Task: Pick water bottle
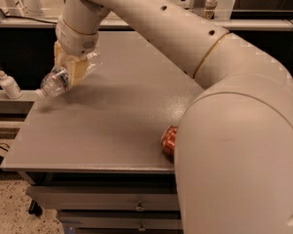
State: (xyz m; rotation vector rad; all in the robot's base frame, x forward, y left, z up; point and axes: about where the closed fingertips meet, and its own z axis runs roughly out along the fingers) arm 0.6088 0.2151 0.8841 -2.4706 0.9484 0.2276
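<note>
Grey table (97, 126) holds 1 red can (169, 139); 1 claw (71, 73) clamps 1 water bottle (53, 83) near its left edge.

Grey worktop (112, 126) on a drawered cabinet (102, 199) fills the centre of the frame; speckled floor (10, 211) shows lower left, a pale ledge (263, 25) crosses the top.
</note>
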